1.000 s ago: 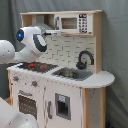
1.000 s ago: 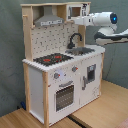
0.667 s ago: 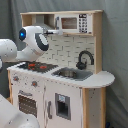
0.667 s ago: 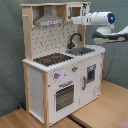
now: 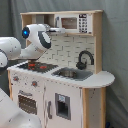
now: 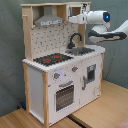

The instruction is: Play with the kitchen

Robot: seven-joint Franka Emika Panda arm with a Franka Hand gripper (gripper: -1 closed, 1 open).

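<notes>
The kitchen [image 5: 65, 85] [image 6: 60, 75] is a tall toy of white panels and pale wood. It has a black-red hob [image 5: 37, 66] [image 6: 52, 59], a black tap [image 5: 84, 59] [image 6: 75, 40] over a sink [image 5: 72, 74] [image 6: 81, 50], a grey hood [image 6: 49, 20] and a windowed oven door [image 6: 64, 96]. My gripper [image 5: 58, 30] [image 6: 71, 20] is held high, level with the upper shelf. It points at the spot between the hood and the microwave panel [image 5: 70, 22], above the tap.
The white arm [image 6: 107, 32] reaches in from the second exterior view's right, over the counter's rounded end. Another white arm link [image 5: 10, 115] fills the first exterior view's lower left. A grey curtain hangs behind. The kitchen stands on wooden boards [image 6: 105, 107].
The gripper has moved in toward the kitchen's upper shelf, leftward in the second exterior view. Nothing on the kitchen has moved.
</notes>
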